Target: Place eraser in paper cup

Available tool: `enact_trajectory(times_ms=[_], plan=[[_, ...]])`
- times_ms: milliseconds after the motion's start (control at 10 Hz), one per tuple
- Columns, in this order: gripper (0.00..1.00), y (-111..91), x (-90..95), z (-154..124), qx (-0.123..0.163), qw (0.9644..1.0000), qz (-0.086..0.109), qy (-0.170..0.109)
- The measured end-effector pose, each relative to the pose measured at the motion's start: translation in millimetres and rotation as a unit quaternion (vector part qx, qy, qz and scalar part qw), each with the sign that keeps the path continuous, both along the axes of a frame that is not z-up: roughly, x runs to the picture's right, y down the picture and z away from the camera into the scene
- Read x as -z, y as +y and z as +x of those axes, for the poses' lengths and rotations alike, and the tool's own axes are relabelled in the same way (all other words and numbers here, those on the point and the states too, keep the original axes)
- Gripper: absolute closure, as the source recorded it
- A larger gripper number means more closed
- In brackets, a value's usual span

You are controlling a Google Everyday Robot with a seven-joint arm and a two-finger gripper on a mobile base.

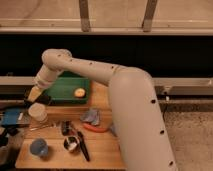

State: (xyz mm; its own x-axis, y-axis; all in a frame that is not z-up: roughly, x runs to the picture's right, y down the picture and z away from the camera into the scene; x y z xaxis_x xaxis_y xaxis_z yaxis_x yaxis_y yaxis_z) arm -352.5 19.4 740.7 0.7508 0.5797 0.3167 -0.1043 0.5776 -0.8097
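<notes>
Black eraser sits gripped in the gripper jaws (partly hidden) above the paper cup.

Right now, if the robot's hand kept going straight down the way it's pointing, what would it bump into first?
Probably the paper cup. The hand hangs just above its rim with the eraser at its tip, so the eraser would likely go in first, though depth is hard to judge.

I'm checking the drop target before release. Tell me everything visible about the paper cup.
The paper cup is short, cream-white and plain-sided, with a wide round rim. It stands upright near the left edge of the wooden table, just in front of the green tray. Its inside cannot be made out. The gripper is just above its rim, with the dark eraser at its tip.
</notes>
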Motion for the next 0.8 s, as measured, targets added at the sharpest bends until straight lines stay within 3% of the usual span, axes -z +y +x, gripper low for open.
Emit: enact_trajectory(times_ms=[500, 800], plan=[[1.0, 13.2, 2.7, -31.8, -0.033, 0.9975, 0.013, -0.061], [1.0, 16.5, 2.7, -44.4, -0.039, 0.9956, 0.021, -0.082]])
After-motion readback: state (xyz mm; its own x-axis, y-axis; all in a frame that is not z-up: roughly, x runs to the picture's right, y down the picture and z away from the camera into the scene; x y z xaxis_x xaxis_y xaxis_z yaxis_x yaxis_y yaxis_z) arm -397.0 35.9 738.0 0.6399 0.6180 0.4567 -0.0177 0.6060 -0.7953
